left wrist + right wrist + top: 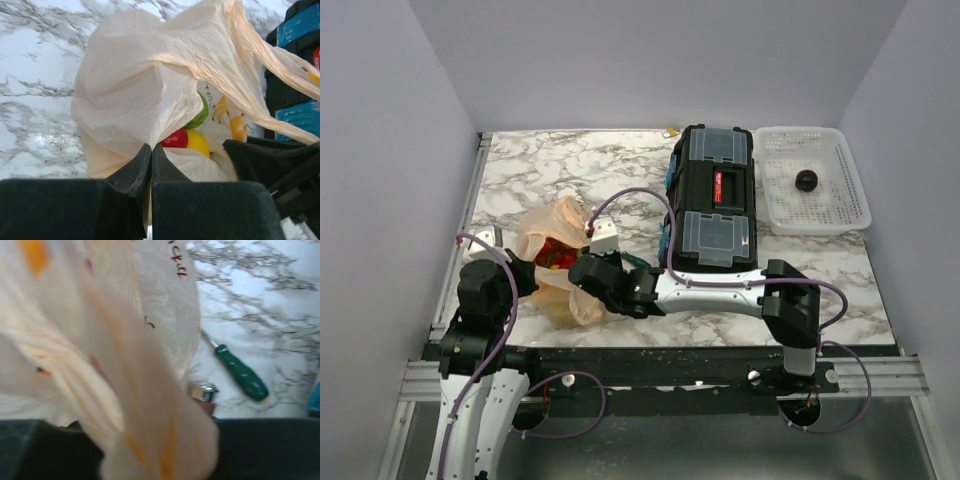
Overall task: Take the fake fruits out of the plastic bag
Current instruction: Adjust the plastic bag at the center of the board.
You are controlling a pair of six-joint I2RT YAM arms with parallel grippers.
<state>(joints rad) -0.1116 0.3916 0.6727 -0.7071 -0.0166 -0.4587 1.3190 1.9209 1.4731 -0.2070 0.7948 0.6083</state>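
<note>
The fake fruits [192, 141] lie inside the plastic bag [135, 90], left of centre on the table [570, 160]. The left jaws are pressed together on its film, probably lifting the mouth open. Film hides the right jaws; open or gripping, I cannot tell. A black toolbox [715, 200] and green screwdriver [242, 372] crowd the right.

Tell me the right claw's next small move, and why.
Probably ease the right claw into the plastic bag toward the red fruit. The left claw is pinched shut on the bag's edge, the fruits lie exposed in its mouth, and bag film fills the right wrist view, showing no grip.
</note>
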